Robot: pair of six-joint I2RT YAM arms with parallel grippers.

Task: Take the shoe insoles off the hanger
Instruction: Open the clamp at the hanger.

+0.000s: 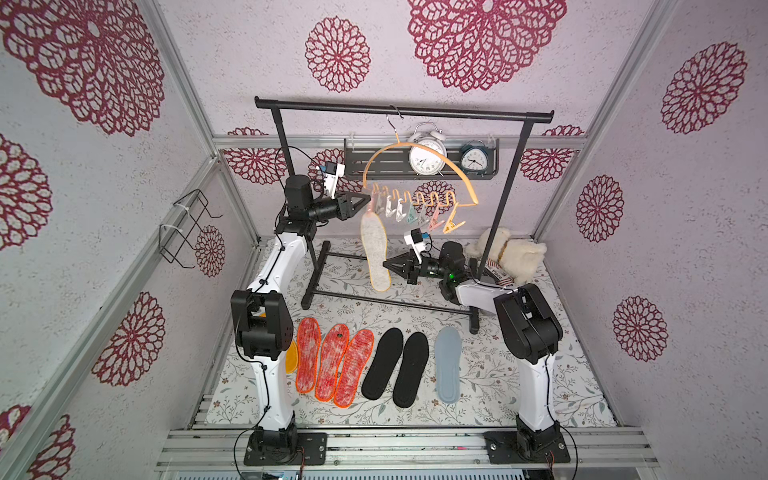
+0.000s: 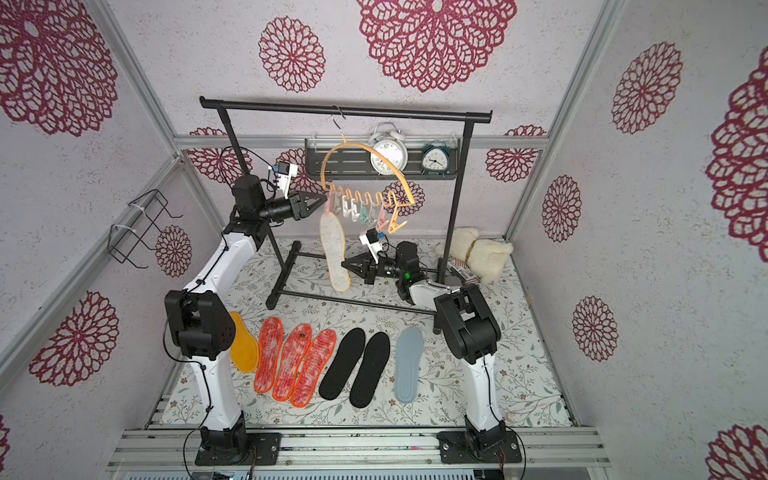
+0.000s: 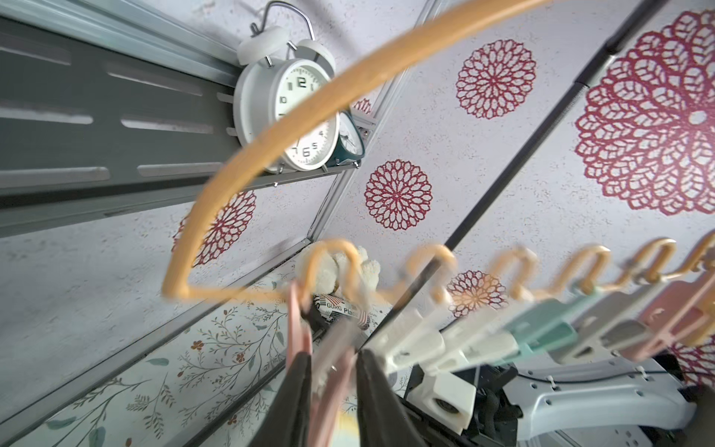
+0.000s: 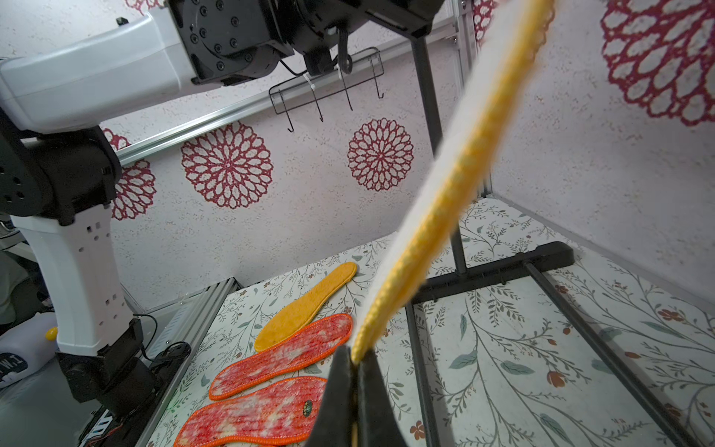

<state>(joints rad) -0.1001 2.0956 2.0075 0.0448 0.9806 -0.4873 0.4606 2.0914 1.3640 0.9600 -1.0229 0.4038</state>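
While black garment rack straddles table rear, its base bar lies between hanging insole and seven-insole row at front. Orange hanger on rack's top bar. Hanging insole pinned by pink clothespin at hanger's end. Right end effector pinches insole's lower edge; left end effector narrow, opening around clothespin.

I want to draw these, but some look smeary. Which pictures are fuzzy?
Left wrist view: the pink peg and hanger look smeared. Right wrist view: the hanging insole, close to the lens, is out of focus. Both top views: sharp.
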